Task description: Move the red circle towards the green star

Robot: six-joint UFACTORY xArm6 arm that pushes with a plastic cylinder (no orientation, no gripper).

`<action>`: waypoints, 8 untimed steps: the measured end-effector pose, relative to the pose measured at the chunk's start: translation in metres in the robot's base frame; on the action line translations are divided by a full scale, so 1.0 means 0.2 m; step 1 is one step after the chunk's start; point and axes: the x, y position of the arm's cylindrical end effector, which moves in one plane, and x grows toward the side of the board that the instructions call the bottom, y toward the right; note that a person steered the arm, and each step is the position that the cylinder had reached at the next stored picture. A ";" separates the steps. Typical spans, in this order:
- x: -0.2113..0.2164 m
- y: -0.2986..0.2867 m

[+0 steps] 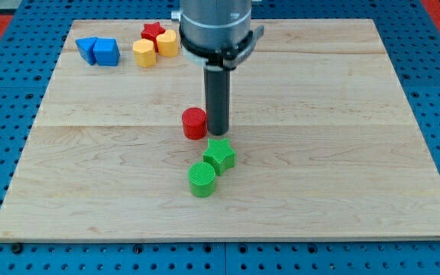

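1. Red was the colour that mattered: the red circle (pixel 194 123) sat near the middle of the counter (pixel 342 153), just up and to the view's left of the green star (pixel 219 155), with a narrow strip of wood between them.

2. My tip (pixel 218 134) stood just beside the circle on the view's right, seemingly touching or nearly touching it, and just above the star. There were no fingers on this rig, only the bare rod, so nothing could be open, closed or gripping.

3. The main risk, as I judged it, was that the tip sat on the wrong side. A push from there would send the circle to the view's left, away from the star.

4. The tip also stood close to the star. Any move down the view would likely nudge the star, and the green circle (pixel 202 179) touching it below, which would shift the target.

5. A round block could slip off a thin rod if struck off-centre and veer aside.

6. I reckoned I needed to go around to the circle's upper-left side before pushing.

7. Well apart at the view's top left lay two blue blocks (pixel 98 51), two yellow blocks (pixel 156 49) and a red star (pixel 153 31), out of the way.
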 end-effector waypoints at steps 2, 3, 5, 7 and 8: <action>-0.30 -0.05; -0.30 -0.11; -0.19 -0.47; 0.02 -0.33; -0.37 -0.39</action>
